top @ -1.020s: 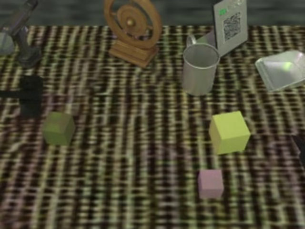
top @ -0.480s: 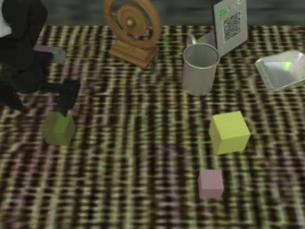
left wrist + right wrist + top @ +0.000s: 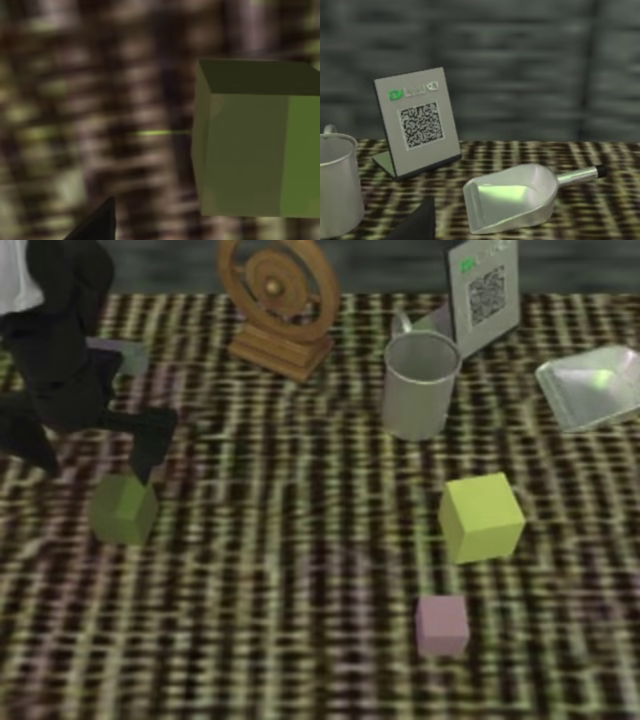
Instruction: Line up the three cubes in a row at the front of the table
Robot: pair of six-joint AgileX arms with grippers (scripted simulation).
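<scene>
Left gripper (image 3: 150,445) came in from the left edge over the last second and sat just behind the olive cube (image 3: 123,508), above it, not touching; can't tell from any view whether its fingers were apart or closed. My read: lining up for the first pick, no cube moved yet. Relative to the olive cube, the yellow-green cube (image 3: 481,517) was far right, the pink cube (image 3: 441,625) right and nearer the front. All three matte, sharp-edged, on the woven striped table (image 3: 300,570). Right arm parked off-frame; its gripper's state can't be read either
</scene>
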